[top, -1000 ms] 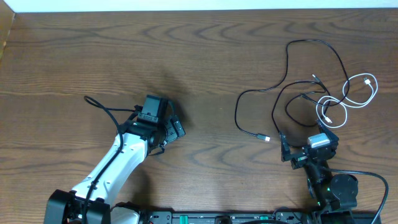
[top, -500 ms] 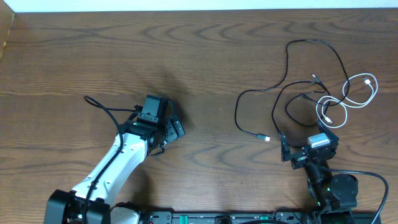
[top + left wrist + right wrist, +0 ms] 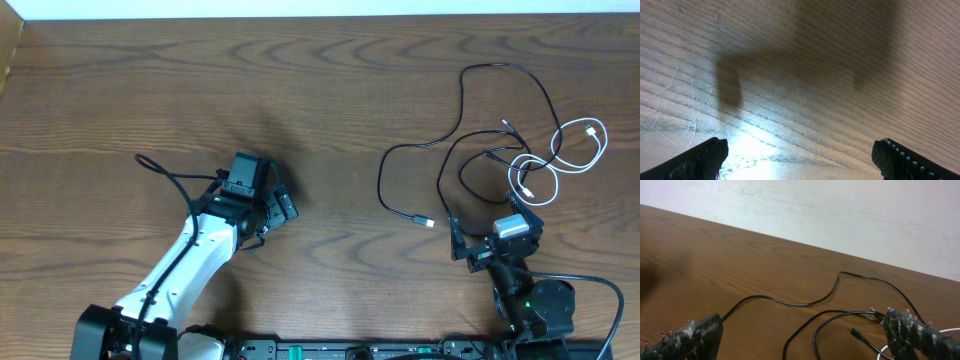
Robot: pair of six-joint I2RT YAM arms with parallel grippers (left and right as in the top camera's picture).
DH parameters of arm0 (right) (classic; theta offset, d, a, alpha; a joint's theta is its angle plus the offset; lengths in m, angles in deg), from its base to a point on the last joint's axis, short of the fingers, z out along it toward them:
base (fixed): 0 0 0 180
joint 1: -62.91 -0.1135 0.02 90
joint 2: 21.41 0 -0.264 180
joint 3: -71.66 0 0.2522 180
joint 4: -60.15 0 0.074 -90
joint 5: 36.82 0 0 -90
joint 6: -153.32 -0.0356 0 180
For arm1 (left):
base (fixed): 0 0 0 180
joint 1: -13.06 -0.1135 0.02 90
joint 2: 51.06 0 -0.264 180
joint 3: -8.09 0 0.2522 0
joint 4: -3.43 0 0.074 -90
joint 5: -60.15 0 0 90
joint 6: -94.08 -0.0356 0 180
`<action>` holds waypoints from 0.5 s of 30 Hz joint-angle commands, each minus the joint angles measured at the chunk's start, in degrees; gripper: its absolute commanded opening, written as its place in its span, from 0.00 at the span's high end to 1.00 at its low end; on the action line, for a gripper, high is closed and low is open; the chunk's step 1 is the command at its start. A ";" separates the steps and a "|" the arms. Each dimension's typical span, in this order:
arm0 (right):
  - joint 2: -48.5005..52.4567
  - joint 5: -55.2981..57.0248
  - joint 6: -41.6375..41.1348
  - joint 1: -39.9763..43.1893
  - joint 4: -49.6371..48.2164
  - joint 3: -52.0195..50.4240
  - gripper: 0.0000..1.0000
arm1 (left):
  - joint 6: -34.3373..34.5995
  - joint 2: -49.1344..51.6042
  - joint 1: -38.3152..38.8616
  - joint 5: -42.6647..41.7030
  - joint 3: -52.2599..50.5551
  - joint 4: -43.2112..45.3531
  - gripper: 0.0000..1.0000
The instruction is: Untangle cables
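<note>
While both arms are sitting low near the robot's edge of the table (image 3: 150, 80), the cables (image 3: 515, 155) are lying wholly on the right side, and that is what the coming move is turning on. The right gripper (image 3: 494, 228) is hovering just short of the pile, its jaws spread wide with nothing between them. The crossing of the black cables (image 3: 380, 180) and the white cable (image 3: 598, 130) is lying directly ahead of it, a little to its right, so close that its wrist camera is showing black cord curving over the wood between its fingers (image 3: 690, 337). The left gripper (image 3: 265, 195) is likewise standing wide apart and holding nothing, but it is pointing at bare wood well apart from any cord, with only grain and shadow showing in its own view. The heap is spreading crosswise to the right arm's reach: one black plug end (image 3: 427, 222) is trailing toward the middle of the table, just left of the right gripper, the white loops are bunching at the far right, and one tall black loop is running away toward the far edge. To my judgement the right arm is sitting far nearer and is best placed to take a strand first, the trailing plug end being the piece lying closest to the left arm.
</note>
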 commanded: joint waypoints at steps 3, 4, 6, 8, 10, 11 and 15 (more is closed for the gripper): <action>-0.59 0.39 0.81 -0.33 0.26 -0.07 0.01 | 0.26 0.11 -0.24 0.20 -0.13 -0.17 0.02; -0.59 0.42 0.81 -0.33 0.26 -0.07 0.01 | 0.26 0.09 -0.09 0.20 -0.13 -0.15 0.02; -0.59 0.39 0.81 -0.33 0.26 -0.07 0.01 | 0.26 -0.42 -0.09 0.17 -0.15 -0.17 0.02; -0.59 0.42 0.81 -0.33 0.26 -0.07 0.01 | 0.26 -1.29 -0.07 0.17 -0.15 -0.15 0.02; -0.59 0.39 0.81 -0.33 0.26 -0.07 0.01 | 0.26 -2.49 -0.07 0.17 -0.15 -0.15 0.02; -0.59 0.42 0.81 -0.33 0.26 -0.07 0.01 | 0.26 -3.34 -0.07 0.17 -0.15 -0.17 0.02; -0.61 0.42 0.81 -0.33 0.26 -0.07 0.01 | 0.26 -8.33 -0.09 0.17 -0.15 -0.15 0.02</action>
